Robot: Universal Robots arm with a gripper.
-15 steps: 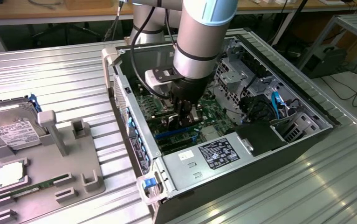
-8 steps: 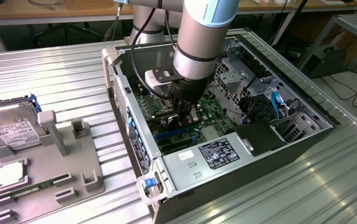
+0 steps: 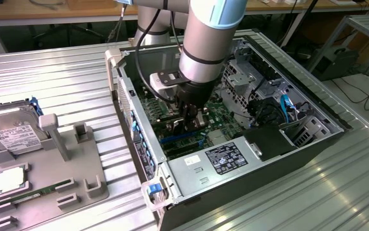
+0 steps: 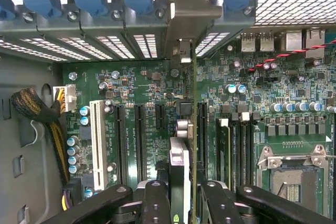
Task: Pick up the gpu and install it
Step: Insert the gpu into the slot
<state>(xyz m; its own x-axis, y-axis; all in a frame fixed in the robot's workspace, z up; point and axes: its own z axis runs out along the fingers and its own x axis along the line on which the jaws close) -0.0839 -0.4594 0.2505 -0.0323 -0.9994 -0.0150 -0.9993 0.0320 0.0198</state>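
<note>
The gpu [image 4: 180, 153] appears edge-on in the wrist view, standing upright over the green motherboard [image 4: 142, 77] among the black expansion slots [image 4: 140, 135]. Its silver end bracket [image 4: 190, 17] reaches up to the case's rear slot openings. My gripper [image 4: 181, 195] is shut on the card, one black finger [image 4: 156, 200] on each side. In the exterior view my gripper [image 3: 188, 118] is lowered inside the open computer case [image 3: 236, 166], with the gpu [image 3: 183, 129] below it just above the board. Whether the card sits fully in its slot I cannot tell.
On the exterior view's left, a grey fixture [image 3: 75, 168] holds a silver hard drive [image 3: 14, 134], a processor [image 3: 11, 180] and a green memory stick [image 3: 33, 195]. Inside the case are drive cages [image 3: 249, 79], blue cables [image 3: 286, 107] and a bundled power cable [image 4: 37, 108].
</note>
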